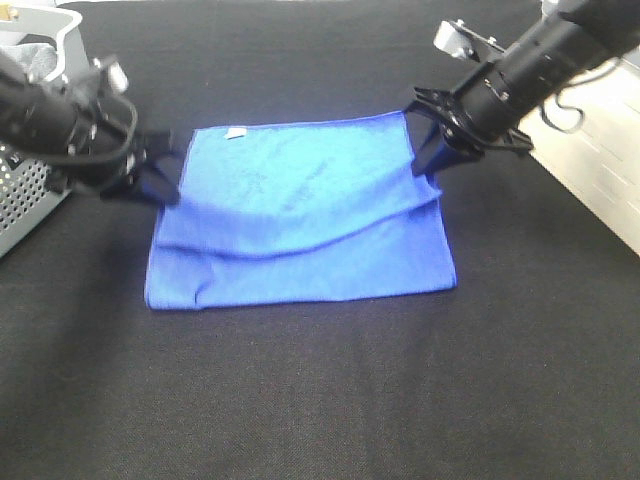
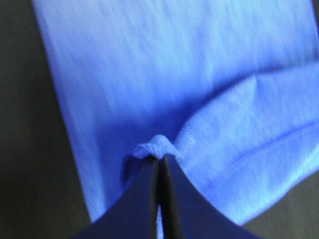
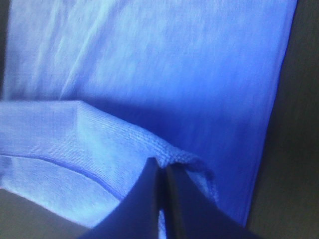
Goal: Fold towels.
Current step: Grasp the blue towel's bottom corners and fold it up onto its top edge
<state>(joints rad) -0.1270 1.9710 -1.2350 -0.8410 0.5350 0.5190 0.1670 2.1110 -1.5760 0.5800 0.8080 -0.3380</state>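
A royal-blue towel (image 1: 300, 215) lies on the black table, partly folded, its upper layer draped over the lower one. A small white tag (image 1: 236, 132) shows at its far left corner. My left gripper (image 1: 165, 190) is shut on the towel's left edge; in the left wrist view (image 2: 160, 158) the pinched hem (image 2: 152, 146) bunches at the fingertips. My right gripper (image 1: 432, 172) is shut on the towel's right edge, which it lifts slightly; in the right wrist view (image 3: 162, 167) the fold (image 3: 164, 152) is pinched at the tips.
A perforated grey basket (image 1: 25, 200) with a grey cloth (image 1: 35, 55) stands at the left edge behind my left arm. A white surface (image 1: 600, 170) borders the table at the right. The black cloth-covered table (image 1: 320, 400) spreads in front of the towel.
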